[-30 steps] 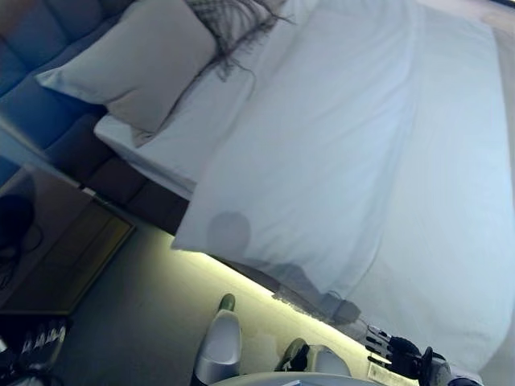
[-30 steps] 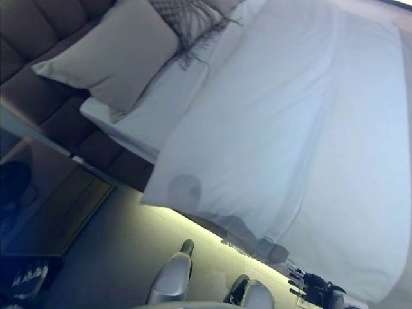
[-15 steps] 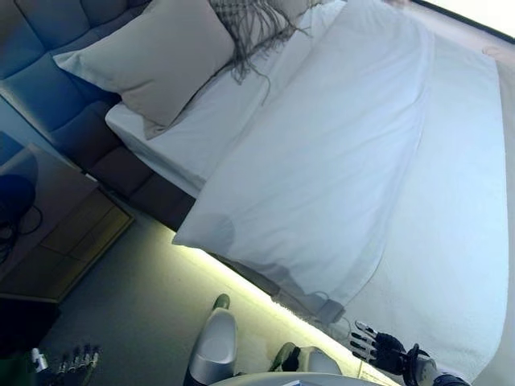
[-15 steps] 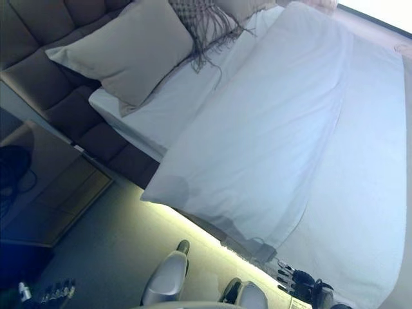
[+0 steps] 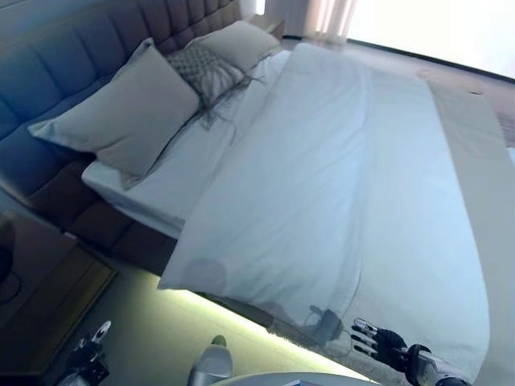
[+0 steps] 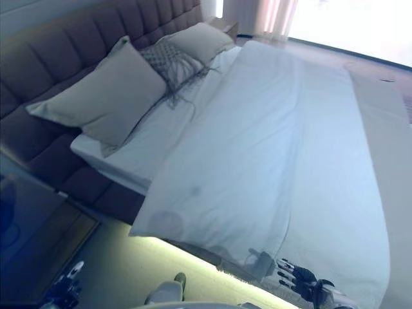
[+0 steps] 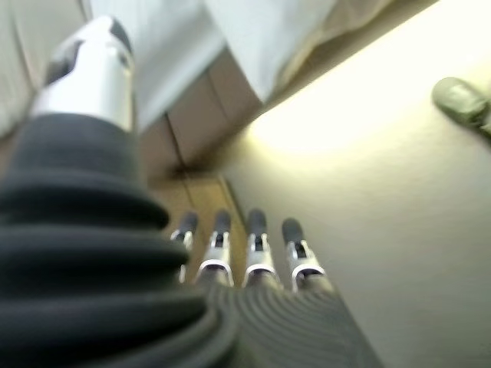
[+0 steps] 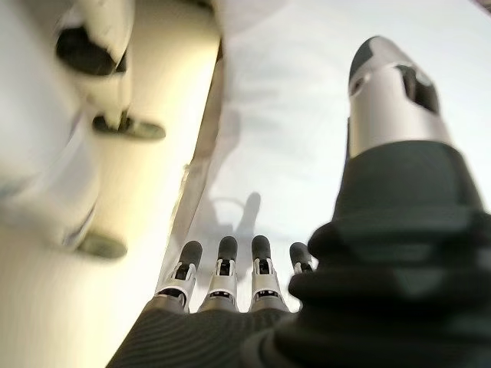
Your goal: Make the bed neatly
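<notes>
A white duvet [image 5: 338, 185] lies spread flat over the bed, its near corner hanging over the side toward me. A large beige pillow [image 5: 121, 121], a grey fringed cushion [image 5: 205, 68] and a second pillow [image 5: 241, 44] rest at the padded headboard [image 5: 48, 64]. My right hand [image 5: 378, 344] is open, fingers straight, held low beside the duvet's near edge, apart from it. My left hand [image 5: 88, 344] is open and empty, low over the floor by the nightstand. The wrist views show straight fingers [image 8: 222, 264] and nothing held [image 7: 253, 245].
A dark nightstand [image 5: 40, 297] stands at the lower left beside the bed. A strip of light glows on the floor [image 5: 233, 314] under the bed frame. A bright window with curtains [image 5: 338, 16] is at the far end.
The camera has swung, so the whole bed now shows at a different angle with more of the headboard. My right hand stays low by the duvet edge; my left hand has turned and moved lower by the nightstand.
</notes>
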Tool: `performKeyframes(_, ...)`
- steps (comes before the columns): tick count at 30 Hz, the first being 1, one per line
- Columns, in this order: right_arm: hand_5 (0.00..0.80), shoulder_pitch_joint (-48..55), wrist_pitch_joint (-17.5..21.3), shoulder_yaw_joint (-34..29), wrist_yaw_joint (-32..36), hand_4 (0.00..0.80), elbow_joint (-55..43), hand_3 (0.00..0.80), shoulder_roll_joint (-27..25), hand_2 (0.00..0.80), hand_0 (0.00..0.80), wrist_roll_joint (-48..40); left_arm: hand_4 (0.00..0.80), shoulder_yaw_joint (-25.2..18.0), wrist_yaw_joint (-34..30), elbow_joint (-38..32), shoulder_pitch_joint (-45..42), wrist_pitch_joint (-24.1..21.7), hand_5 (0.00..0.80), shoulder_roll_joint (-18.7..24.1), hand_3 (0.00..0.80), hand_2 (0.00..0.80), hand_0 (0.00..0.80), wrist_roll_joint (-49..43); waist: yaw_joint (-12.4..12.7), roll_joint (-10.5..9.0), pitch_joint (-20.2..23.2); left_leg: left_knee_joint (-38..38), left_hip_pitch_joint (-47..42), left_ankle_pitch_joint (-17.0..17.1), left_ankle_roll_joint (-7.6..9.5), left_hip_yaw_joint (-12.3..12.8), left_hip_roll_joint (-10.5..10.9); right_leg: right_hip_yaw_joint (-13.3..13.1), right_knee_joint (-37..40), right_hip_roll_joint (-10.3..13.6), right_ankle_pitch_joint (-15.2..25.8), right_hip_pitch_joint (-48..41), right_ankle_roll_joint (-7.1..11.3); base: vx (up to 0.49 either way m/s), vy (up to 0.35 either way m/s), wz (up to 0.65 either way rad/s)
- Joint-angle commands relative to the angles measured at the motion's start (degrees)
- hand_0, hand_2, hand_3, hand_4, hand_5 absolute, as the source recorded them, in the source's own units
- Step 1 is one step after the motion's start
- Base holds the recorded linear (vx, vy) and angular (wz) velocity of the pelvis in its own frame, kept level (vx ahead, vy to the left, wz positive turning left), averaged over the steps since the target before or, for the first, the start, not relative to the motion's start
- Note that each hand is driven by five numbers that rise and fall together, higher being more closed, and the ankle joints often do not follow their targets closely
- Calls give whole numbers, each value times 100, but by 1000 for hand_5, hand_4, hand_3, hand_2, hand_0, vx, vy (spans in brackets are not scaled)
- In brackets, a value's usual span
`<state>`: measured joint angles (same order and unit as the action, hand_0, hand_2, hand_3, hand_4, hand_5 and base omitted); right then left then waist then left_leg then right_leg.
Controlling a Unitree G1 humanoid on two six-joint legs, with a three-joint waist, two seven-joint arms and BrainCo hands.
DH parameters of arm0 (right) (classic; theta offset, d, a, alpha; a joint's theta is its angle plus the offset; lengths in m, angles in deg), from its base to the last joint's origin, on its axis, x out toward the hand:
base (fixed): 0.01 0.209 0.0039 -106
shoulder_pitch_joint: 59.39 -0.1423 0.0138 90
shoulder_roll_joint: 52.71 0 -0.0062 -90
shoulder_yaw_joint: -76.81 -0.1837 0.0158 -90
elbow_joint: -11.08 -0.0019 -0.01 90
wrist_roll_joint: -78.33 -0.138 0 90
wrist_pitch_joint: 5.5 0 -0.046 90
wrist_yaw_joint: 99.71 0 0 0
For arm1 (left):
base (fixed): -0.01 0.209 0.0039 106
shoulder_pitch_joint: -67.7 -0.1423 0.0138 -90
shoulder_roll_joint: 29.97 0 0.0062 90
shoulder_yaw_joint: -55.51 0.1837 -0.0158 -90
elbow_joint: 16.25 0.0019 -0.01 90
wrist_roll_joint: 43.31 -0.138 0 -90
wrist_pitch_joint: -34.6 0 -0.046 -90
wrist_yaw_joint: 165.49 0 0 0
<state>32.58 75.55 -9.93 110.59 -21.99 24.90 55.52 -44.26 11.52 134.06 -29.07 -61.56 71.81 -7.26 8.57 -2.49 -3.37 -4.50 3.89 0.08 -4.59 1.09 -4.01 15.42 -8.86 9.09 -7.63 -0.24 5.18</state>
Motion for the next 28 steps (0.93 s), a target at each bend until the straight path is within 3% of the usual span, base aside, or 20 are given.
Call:
performKeyframes(1,0,-254,217,220,-22,0,92,0,-274,0,0,-102,0,382,78,177,398,-163,0,126,0,0,0,-1102,-61,-49,-43,287,-241,76,32,80,63,-52,925,156,1022,-145,141,25,-108,-25)
performKeyframes(3,0,-254,326,127,-162,0,394,0,-107,0,0,-338,0,769,50,407,541,-214,0,72,0,0,0,-1596,-183,-5,39,544,-397,139,33,196,59,-112,1119,100,1132,-191,164,21,-79,-18)
performKeyframes(8,0,-213,646,-335,-435,0,1191,0,526,0,0,-1305,0,1307,79,879,808,-273,0,-228,0,0,0,-1813,-449,130,173,917,-661,167,78,373,86,-257,1370,-4,1236,-260,180,11,-48,-18)
performKeyframes(13,0,-154,606,-594,-1054,0,1696,0,1056,0,0,-1911,0,1645,190,1275,1020,-205,0,-690,0,0,0,-2022,-667,231,249,950,-755,84,135,471,129,-431,1386,-99,1181,-286,122,7,-28,-14)
performKeyframes(19,0,-158,395,-480,-1440,0,2088,0,1242,0,0,-1596,0,1963,129,1409,1101,-56,0,-1049,0,0,0,-2098,-787,285,247,950,-906,15,169,629,109,-527,1383,-144,1139,-373,64,28,-39,-18)
performKeyframes(28,0,-272,498,-45,-1390,0,2023,0,1482,0,0,-1382,0,2293,-296,1470,1003,197,0,-1481,0,0,0,-1814,-810,273,224,947,-1025,2,177,673,77,-559,1386,-204,1095,-498,14,24,-25,-8)
